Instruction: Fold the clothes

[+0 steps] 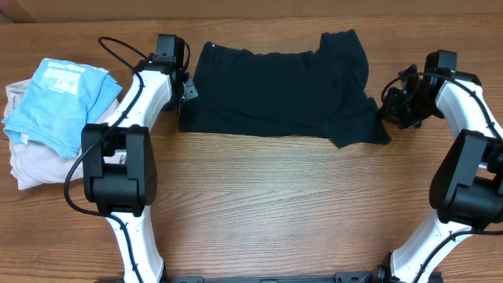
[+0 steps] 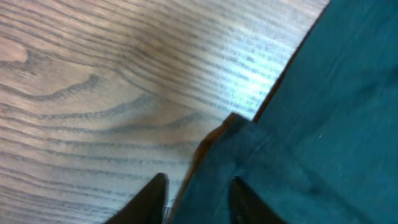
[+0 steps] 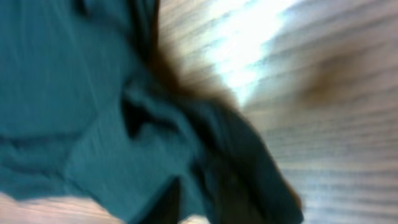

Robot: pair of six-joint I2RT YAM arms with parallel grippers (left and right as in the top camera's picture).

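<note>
Overhead: clothes [image 1: 275, 90] lie spread, upper centre; left gripper [image 1: 187, 89] at their left edge, right gripper [image 1: 391, 106] at right edge.
Left wrist: fingers [image 2: 152, 199] parted, corner of clothes between, unclamped.
Right wrist: blurred, dark fabric fills left; jaw opening cannot tell.

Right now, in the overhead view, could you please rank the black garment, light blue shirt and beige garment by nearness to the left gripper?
1. black garment, at the left gripper.
2. light blue shirt, atop the pile.
3. beige garment, beneath it.
</note>
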